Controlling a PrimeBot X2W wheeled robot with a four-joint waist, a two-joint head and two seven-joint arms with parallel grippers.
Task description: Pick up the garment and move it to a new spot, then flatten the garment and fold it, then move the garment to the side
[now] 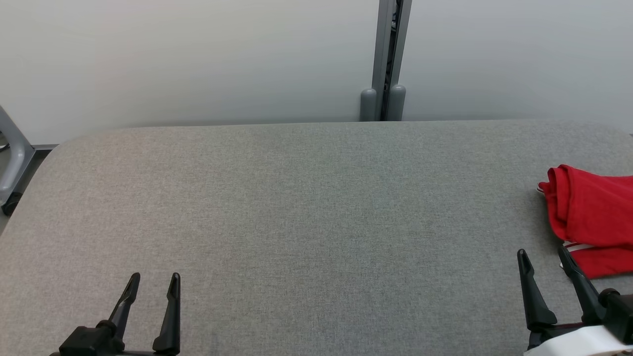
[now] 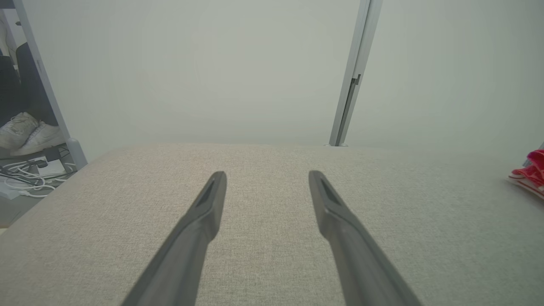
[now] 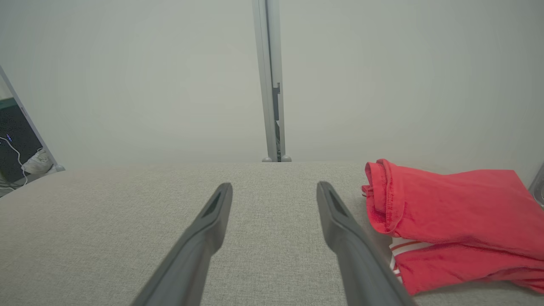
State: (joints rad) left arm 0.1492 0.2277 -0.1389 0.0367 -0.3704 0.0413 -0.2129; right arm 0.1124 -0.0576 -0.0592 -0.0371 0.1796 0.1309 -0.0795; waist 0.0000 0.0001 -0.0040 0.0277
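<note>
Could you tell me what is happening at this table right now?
Nothing is being handled at this moment. The robot's left gripper and right gripper are both open and empty over the near side of the grey table. The red garment lies in a folded-looking bundle at the table's right edge, close beside the right gripper, which does not hold it. Whether the folding is finished or yet to begin cannot be told.

Garment (image 1: 593, 217) cut by right edge — far side unseen.
</note>
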